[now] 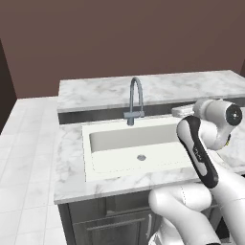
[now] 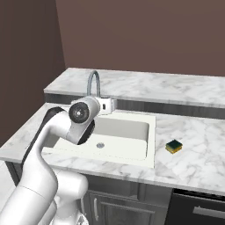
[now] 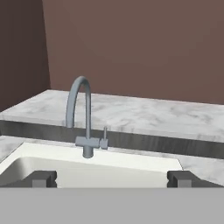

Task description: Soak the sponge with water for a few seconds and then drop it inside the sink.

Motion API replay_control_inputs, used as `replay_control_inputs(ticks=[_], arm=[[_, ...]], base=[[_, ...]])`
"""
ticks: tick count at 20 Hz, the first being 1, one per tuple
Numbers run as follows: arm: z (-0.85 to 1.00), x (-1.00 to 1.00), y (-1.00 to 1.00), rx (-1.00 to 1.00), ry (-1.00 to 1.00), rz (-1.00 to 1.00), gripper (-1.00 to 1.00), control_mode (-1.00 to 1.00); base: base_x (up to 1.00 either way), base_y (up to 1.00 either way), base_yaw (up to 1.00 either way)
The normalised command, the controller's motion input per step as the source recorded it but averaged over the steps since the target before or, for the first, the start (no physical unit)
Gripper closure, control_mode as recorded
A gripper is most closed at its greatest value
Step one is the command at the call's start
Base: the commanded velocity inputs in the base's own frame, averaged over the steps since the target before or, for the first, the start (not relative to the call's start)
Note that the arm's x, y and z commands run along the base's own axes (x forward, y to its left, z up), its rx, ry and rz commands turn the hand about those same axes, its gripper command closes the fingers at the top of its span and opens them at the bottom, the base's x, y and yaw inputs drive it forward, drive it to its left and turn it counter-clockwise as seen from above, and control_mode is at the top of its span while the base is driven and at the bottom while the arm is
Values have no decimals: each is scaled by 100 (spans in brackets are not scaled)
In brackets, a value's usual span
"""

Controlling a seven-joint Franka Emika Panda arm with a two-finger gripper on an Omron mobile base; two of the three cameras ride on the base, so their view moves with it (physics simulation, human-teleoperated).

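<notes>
The sponge (image 2: 174, 146), a small yellow block with a dark top, lies on the marble counter right of the sink (image 2: 127, 127). The white basin (image 1: 124, 139) has a round grey drain (image 1: 140, 157), and no water stream falls from the grey faucet (image 3: 84, 117). My gripper (image 3: 112, 179) hovers over the basin, level and pointing at the faucet and the back wall. Its fingers (image 3: 43, 178) stand wide apart, open, with nothing between them. The hand (image 2: 107, 104) is well left of the sponge and above the sink's front part.
A raised marble ledge (image 1: 158, 88) runs behind the sink with a dark brown wall beyond. The faucet's small lever (image 3: 104, 139) sits on its right side. Marble counter (image 2: 197, 154) spreads right of the basin, and white floor tiles (image 1: 24, 158) lie to the left.
</notes>
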Motion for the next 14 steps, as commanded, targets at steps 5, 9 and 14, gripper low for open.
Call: replay_control_inputs(ticks=[5, 9, 14], arm=[[0, 0, 0, 0, -1, 6, -100, -100], [0, 0, 0, 0, -1, 7, -100, -100], [0, 0, 0, 1, 0, 5, -100, -100]], base=[[0, 0, 0], [0, 0, 0], [0, 0, 0]])
